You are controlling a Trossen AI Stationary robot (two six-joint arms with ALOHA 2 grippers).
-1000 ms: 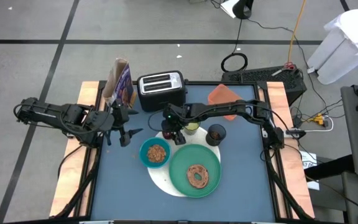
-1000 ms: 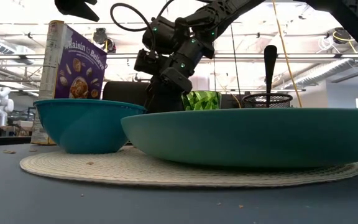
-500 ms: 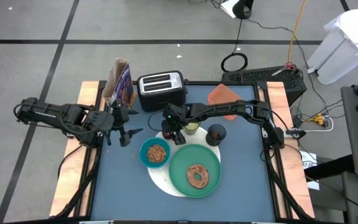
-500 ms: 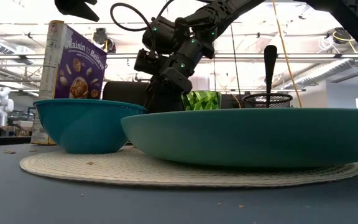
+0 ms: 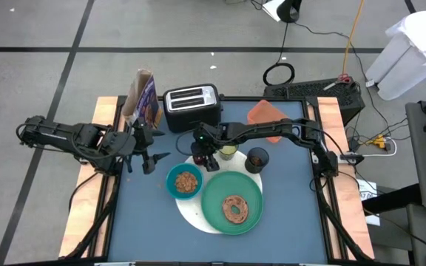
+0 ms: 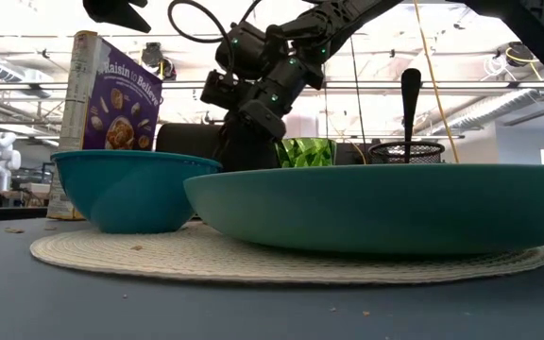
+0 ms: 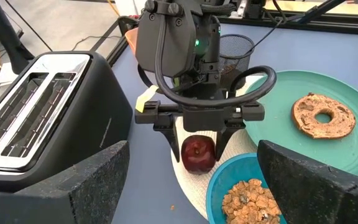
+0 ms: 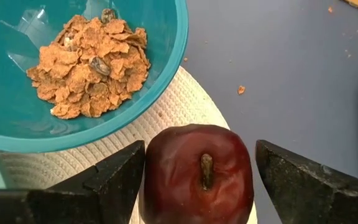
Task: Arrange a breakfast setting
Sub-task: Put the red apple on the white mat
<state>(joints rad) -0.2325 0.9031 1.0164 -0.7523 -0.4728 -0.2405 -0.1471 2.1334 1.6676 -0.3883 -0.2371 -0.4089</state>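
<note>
The dark-red fruit [image 8: 197, 177] stands stem-up on the edge of the white round disc [image 5: 191, 216], beside the blue bowl [image 5: 186, 182] of cereal. My right gripper [image 7: 199, 142] is open, pointing down, with one finger on each side of the fruit. The brown bagel [image 5: 234, 209] lies on the large green plate [image 5: 251, 193], which sits on the disc. The lime cup [image 5: 228, 151] and the small black cup [image 5: 257, 159], with the spoon [image 6: 410, 94] standing in it, are behind the plate. My left gripper [image 5: 154, 160] is open and empty, left of the bowl. My right gripper has one finger [image 8: 120, 171] right against the fruit's side [image 8: 151, 180]; I cannot tell whether it touches. The other finger [image 8: 303, 180] stands off by a thin gap. The fruit rests on the disc.
The silver toaster [image 5: 191, 106] and a cereal box [image 5: 140, 96] stand at the far left. The orange tray [image 5: 266, 114] lies at the far right. Bare blue table [image 5: 143, 222] shows at the near left and on the right.
In the low view my right gripper has shifted a little toward the table's left. Everything else has kept still.
</note>
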